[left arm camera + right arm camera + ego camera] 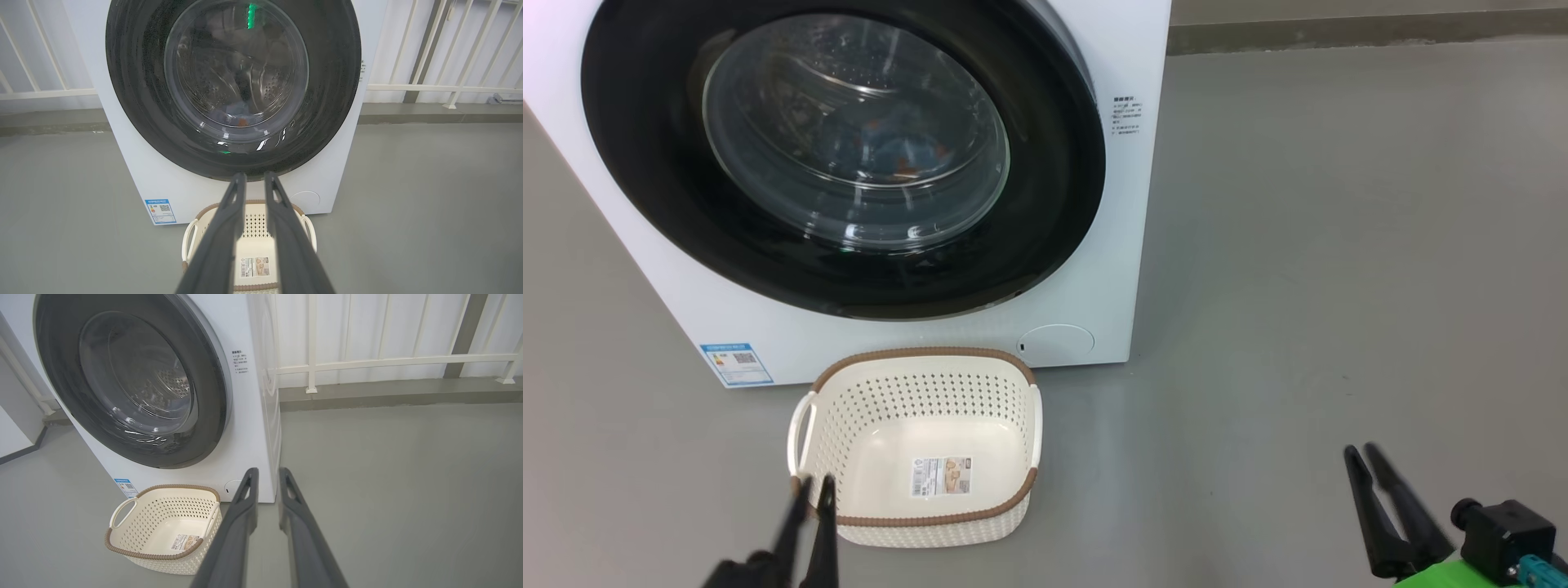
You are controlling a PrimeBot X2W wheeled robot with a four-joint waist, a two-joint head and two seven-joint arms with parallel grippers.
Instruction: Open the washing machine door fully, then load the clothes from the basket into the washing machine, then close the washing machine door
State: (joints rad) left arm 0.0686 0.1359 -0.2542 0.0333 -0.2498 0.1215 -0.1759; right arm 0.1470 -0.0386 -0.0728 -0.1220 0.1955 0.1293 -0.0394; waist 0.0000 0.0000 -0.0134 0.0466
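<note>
1. The washing machine door [849, 139] lies flush against the front of the washing machine [1115, 245], so I judge it shut. The clothes [894, 155] show as blue and orange patches through the glass, low in the drum, where the task wants them.
2. The basket [923, 353] sits on the floor [1298, 286] just in front of the machine, below the door's lower edge. Only its paper label [941, 475] lies inside. I judge it stands there to keep the reach to the drum short.
3. My left gripper [815, 483] hangs over the basket's near left corner, fingers a little apart with nothing between them.
4. My right gripper [1361, 449] hangs well to the right of the basket over bare floor, fingers likewise slightly parted and empty.
5. The door is beyond both grippers, and neither touches it. I judge the arms are held back because the task is all but done.
</note>
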